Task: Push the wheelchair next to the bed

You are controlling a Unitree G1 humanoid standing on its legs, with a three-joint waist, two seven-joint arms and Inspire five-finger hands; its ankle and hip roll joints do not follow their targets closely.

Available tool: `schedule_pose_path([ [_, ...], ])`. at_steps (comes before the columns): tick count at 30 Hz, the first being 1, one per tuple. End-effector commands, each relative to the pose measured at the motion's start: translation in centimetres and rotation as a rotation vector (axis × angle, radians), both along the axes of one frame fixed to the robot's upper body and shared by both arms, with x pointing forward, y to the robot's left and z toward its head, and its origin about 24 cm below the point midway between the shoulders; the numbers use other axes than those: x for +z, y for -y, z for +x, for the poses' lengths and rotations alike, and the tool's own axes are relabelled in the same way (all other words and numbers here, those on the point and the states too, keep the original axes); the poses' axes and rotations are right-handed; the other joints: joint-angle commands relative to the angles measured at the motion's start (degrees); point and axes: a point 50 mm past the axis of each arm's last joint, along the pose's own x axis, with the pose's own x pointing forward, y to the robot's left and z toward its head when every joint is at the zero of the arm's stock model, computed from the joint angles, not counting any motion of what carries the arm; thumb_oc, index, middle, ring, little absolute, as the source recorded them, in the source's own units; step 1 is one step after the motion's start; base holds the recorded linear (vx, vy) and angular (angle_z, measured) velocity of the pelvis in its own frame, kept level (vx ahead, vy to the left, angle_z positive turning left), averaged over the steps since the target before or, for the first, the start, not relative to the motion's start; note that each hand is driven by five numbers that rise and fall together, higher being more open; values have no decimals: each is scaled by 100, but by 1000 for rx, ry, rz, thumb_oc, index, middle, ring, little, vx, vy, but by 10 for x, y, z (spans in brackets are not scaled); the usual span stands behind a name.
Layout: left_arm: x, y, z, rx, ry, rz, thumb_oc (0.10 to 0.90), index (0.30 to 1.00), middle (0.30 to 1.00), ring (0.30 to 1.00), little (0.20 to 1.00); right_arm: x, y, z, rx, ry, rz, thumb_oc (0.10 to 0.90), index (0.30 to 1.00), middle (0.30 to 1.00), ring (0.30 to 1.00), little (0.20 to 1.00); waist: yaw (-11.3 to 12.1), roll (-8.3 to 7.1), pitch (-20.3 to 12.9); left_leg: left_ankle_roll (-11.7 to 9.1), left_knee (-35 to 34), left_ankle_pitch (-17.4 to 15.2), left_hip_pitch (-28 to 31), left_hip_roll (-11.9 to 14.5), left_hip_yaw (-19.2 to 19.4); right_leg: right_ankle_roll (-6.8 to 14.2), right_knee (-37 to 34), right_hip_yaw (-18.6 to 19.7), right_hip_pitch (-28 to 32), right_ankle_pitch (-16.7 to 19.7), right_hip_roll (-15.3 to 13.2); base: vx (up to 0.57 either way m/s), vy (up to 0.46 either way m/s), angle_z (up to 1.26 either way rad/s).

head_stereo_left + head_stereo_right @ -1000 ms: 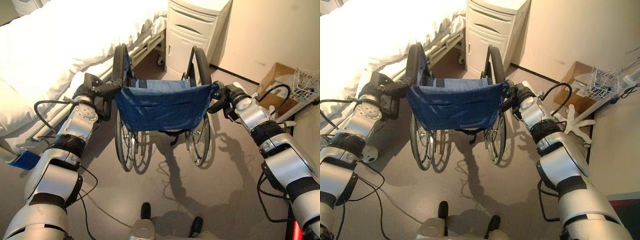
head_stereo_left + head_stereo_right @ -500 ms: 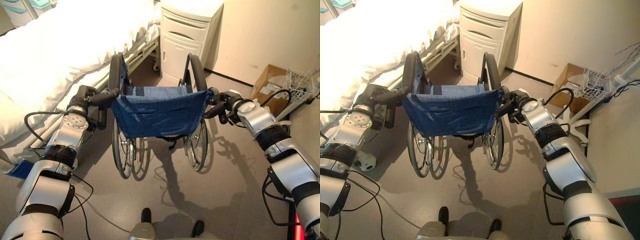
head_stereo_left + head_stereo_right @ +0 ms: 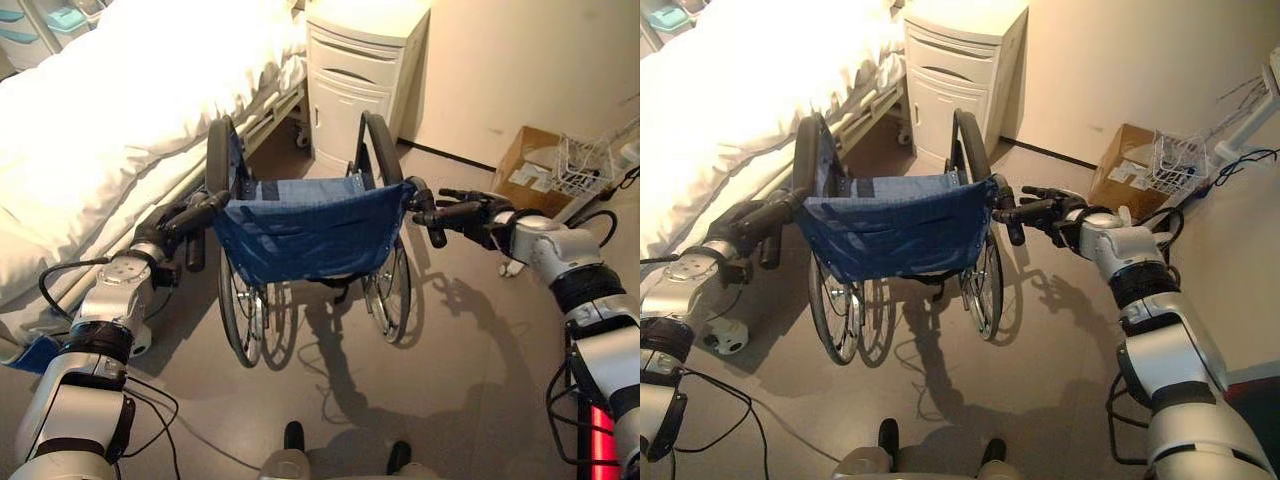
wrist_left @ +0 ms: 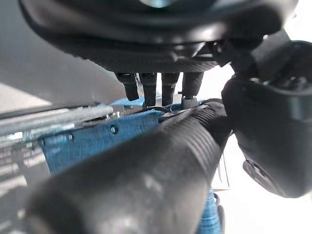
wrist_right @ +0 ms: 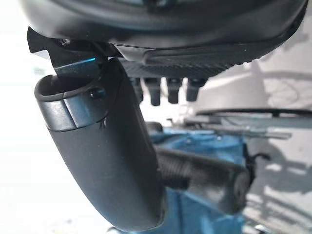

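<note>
Both hands (image 3: 165,228) (image 3: 478,214) open at wheelchair (image 3: 305,228) handles

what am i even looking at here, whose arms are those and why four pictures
The silver arms belong to a humanoid robot. Two pictures come from cameras in its head, looking down; the other two sit on its wrists, right behind each hand. Before it stands a wheelchair with a blue fabric back, beside a bed, with a white cabinet ahead. The left hand lies along the left push handle with straight fingers. The right hand is open too, fingers stretched toward the right handle. A cardboard box sits on the floor to the right, by a wire basket on a stand.
</note>
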Motion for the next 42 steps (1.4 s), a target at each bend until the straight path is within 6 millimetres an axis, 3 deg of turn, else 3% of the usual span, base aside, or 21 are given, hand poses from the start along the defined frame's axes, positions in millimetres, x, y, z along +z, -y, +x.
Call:
schedule_pose_path([
  [1, 6, -9, -3, 8, 87, -100, 800, 900, 900, 900, 900, 59, 62, -10, -144, 226, -13, 800, 900, 900, 900, 900, -30, 164, -341, 164, 14, -521, 285, -234, -184, 187, 462, 20, -60, 275, -260, 0, 0, 0],
  [12, -15, -33, -26, 172, 254, -471, 800, 900, 900, 900, 900, 32, 125, -47, -259, 145, 90, 800, 900, 900, 900, 900, -168, 13, -372, 158, 14, -590, 335, -152, -108, 226, 426, 82, -116, 280, -168, 3, -58, -8],
  [14, -26, -31, -33, 197, 351, -651, 800, 900, 900, 900, 900, 11, 140, -62, -283, 82, 104, 800, 900, 900, 900, 900, -161, -55, -368, 150, 14, -601, 335, -132, -128, 219, 369, 89, -114, 292, -145, 2, -89, -10],
  [18, -49, -22, -45, 194, 486, -928, 800, 900, 900, 900, 900, -21, 148, -76, -291, 12, 138, 800, 900, 900, 900, 900, -122, -121, -368, 131, 14, -600, 359, -92, -117, 187, 318, 54, -62, 263, -115, 14, -64, -14],
  [23, -69, 1, -51, 149, 610, -1139, 800, 900, 900, 900, 900, -70, 126, -79, -274, -62, 172, 800, 900, 900, 900, 900, -64, -154, -339, 127, 15, -631, 375, -81, -130, 170, 319, -3, -42, 246, -126, 7, -45, -1],
  [28, -99, 19, -70, 182, 705, -1330, 800, 900, 900, 900, 900, -132, 84, -91, -222, -167, 213, 800, 900, 900, 900, 900, -5, -160, -305, 145, 21, -664, 419, -90, -185, 155, 353, -38, -21, 229, -153, 6, -14, 1],
  [29, -116, 27, -79, 206, 705, -1383, 800, 900, 900, 900, 900, -154, 70, -100, -203, -204, 235, 800, 900, 900, 900, 900, 26, -167, -289, 153, 21, -674, 438, -87, -190, 152, 358, -62, -10, 217, -161, 9, -37, 3],
  [30, -122, 31, -83, 215, 696, -1395, 800, 900, 900, 900, 900, -161, 65, -102, -200, -211, 244, 800, 900, 900, 900, 900, 42, -165, -281, 154, 22, -678, 442, -86, -195, 151, 359, -72, -9, 216, -166, 14, -43, 5],
  [33, -155, 51, -99, 276, 495, -1345, 800, 900, 900, 900, 900, -189, 38, -112, -193, -223, 298, 800, 900, 900, 900, 900, 97, -159, -270, 163, 27, -691, 469, -84, -212, 150, 373, -104, 3, 228, -187, 12, -29, 6],
  [35, -169, 60, -107, 287, 354, -1263, 800, 900, 900, 900, 900, -197, 28, -115, -181, -215, 315, 800, 900, 900, 900, 900, 116, -138, -269, 175, 26, -692, 463, -88, -223, 144, 373, -112, -3, 224, -193, -8, 2, 6],
  [37, -188, 68, -120, 296, 181, -1154, 800, 900, 900, 900, 900, -207, 16, -122, -159, -222, 320, 800, 900, 900, 900, 900, 127, -91, -266, 191, 29, -688, 451, -105, -238, 140, 383, -127, -20, 231, -205, -11, 26, 9],
  [39, -219, 83, -148, 261, -145, -919, 800, 900, 900, 900, 900, -227, -13, -137, -145, -210, 312, 800, 900, 900, 900, 900, 127, 38, -273, 224, 47, -676, 418, -147, -261, 140, 416, -109, -65, 220, -236, -10, 74, 5],
  [41, -227, 89, -156, 245, -225, -849, 800, 900, 900, 900, 900, -234, -24, -143, -147, -211, 309, 800, 900, 900, 900, 900, 118, 87, -278, 233, 50, -675, 413, -157, -253, 133, 407, -96, -72, 208, -236, -2, 79, 0],
  [42, -236, 100, -166, 198, -316, -761, 800, 900, 900, 900, 900, -242, -41, -150, -136, -218, 309, 800, 900, 900, 900, 900, 97, 142, -287, 244, 55, -669, 405, -170, -233, 122, 403, -74, -76, 178, -231, -1, 67, -1],
])
